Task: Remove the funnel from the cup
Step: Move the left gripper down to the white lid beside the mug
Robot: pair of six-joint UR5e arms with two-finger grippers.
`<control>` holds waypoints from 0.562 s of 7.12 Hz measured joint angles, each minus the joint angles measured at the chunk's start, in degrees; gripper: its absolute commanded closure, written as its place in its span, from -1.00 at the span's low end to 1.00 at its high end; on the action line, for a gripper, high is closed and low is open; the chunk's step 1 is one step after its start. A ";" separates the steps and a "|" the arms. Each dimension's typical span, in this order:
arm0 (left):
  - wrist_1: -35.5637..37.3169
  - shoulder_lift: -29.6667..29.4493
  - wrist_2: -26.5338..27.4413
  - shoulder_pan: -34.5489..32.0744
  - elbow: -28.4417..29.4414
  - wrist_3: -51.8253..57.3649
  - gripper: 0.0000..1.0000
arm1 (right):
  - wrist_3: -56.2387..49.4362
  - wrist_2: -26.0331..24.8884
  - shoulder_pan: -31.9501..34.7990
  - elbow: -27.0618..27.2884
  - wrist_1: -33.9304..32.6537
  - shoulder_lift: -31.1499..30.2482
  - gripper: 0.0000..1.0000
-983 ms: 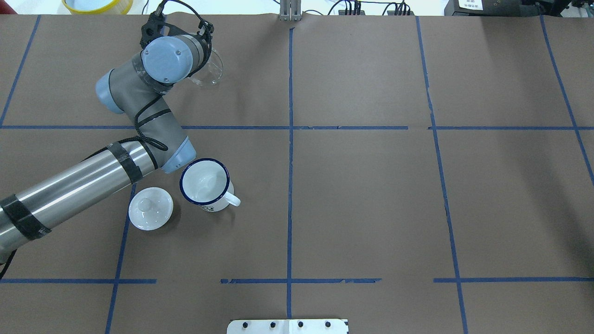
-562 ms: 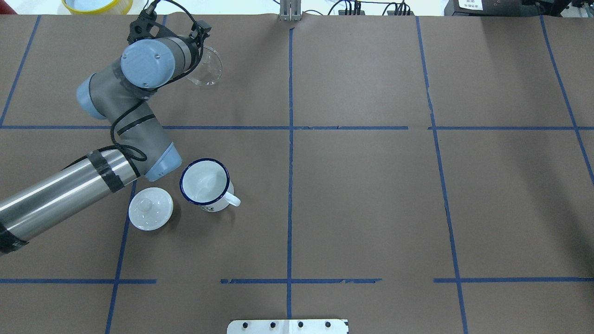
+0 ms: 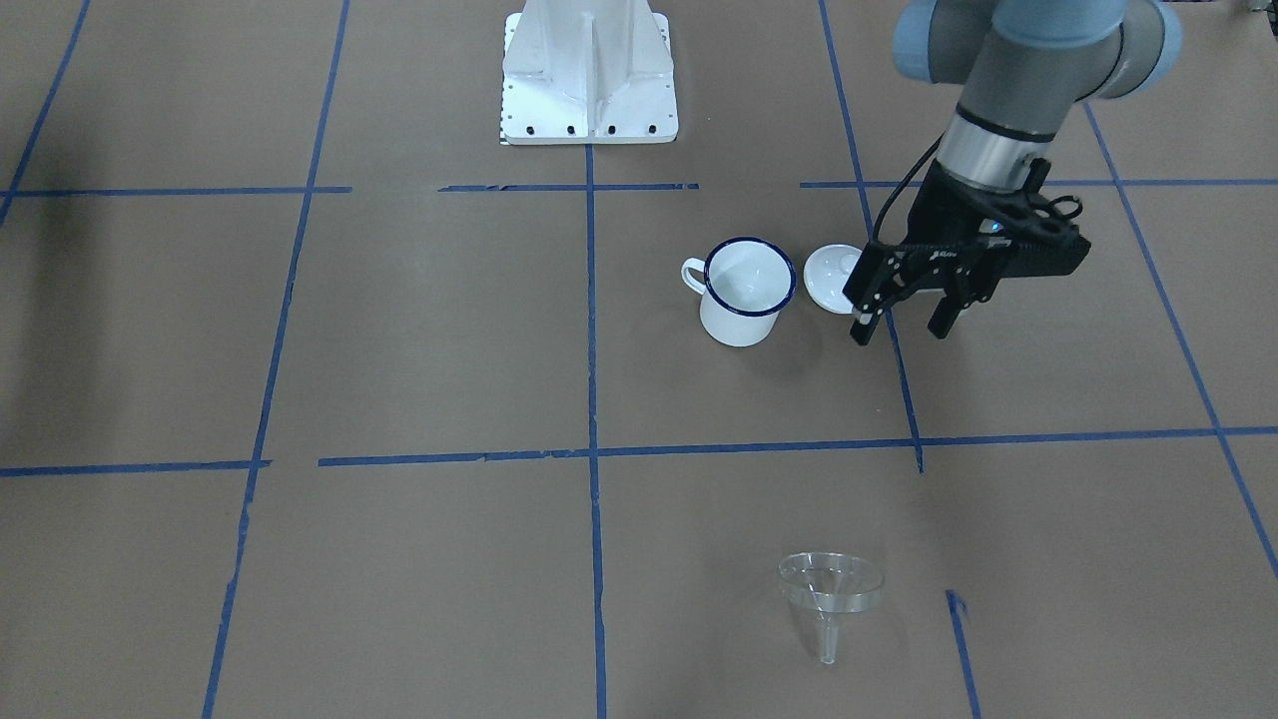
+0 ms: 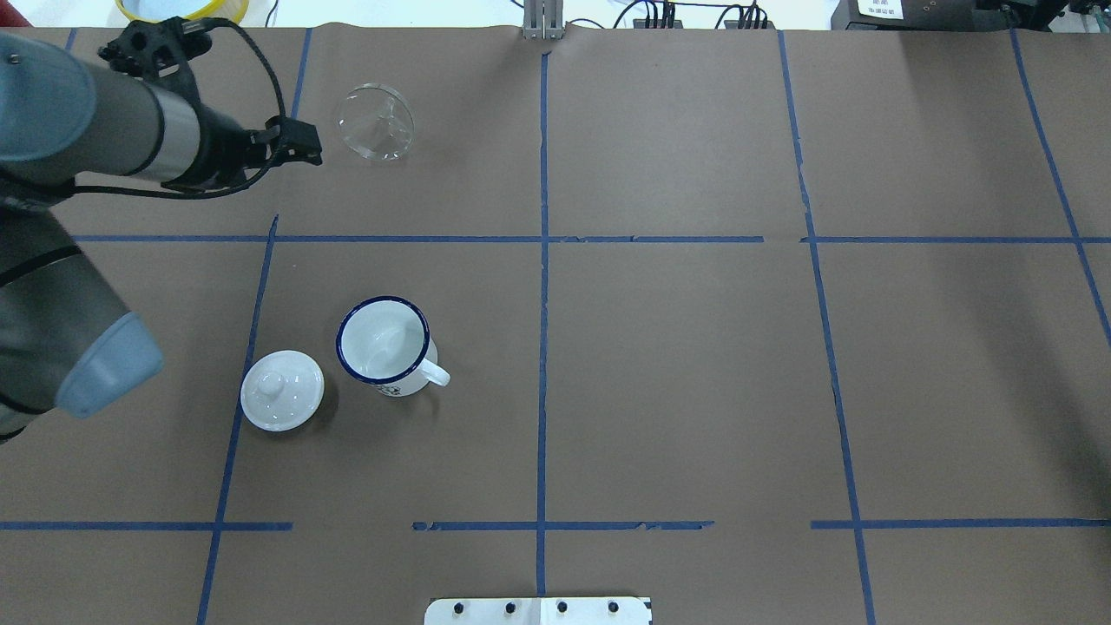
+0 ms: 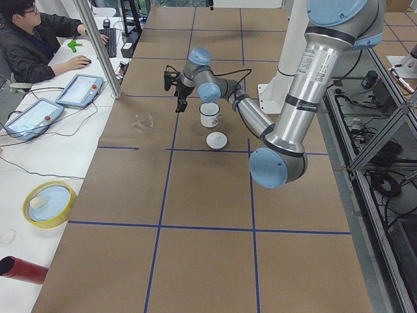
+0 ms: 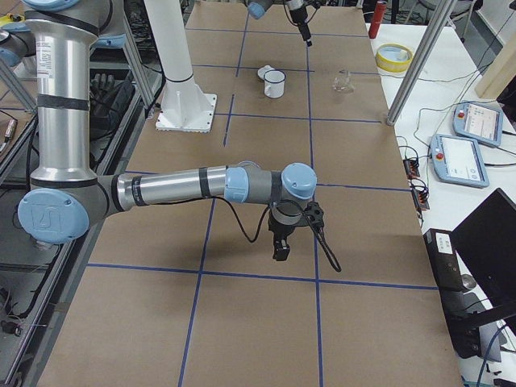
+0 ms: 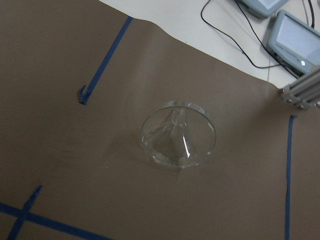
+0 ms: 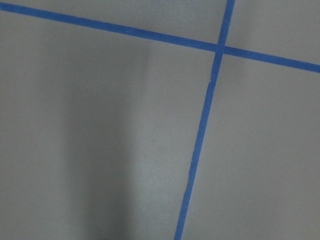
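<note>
My left claw (image 3: 899,330) hangs wide and empty, and the small clear funnel (image 3: 831,589) (light, slick and thin-walled, I judge, so best pinched gently across the cone's rim) lies tipped on the brown table (image 3: 399,330), well apart from the white blue-rimmed enamel mug (image 3: 747,290).

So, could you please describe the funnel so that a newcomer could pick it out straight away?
On the brown table with blue tape lines, find the white mug and white knobbed lid on the robot's left. The funnel lies alone beyond them, near the far edge. Unlike them it is clear: a wide cone with a short spout.
</note>
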 measured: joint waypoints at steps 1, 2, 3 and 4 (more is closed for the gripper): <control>0.85 4.66 -2.57 -0.05 -3.94 3.33 -1.00 | 0.00 0.00 0.00 0.00 0.00 0.00 -1.00; 1.20 7.13 -4.90 1.47 -5.17 4.54 -1.00 | 0.00 0.00 0.00 0.00 0.00 0.00 -1.00; 1.38 8.50 -6.40 4.87 -4.62 3.86 -1.00 | 0.00 0.00 0.00 0.00 0.00 0.00 -1.00; 1.44 9.36 -5.83 8.42 -2.89 2.05 -1.00 | 0.00 0.00 0.00 0.00 0.00 0.00 -1.00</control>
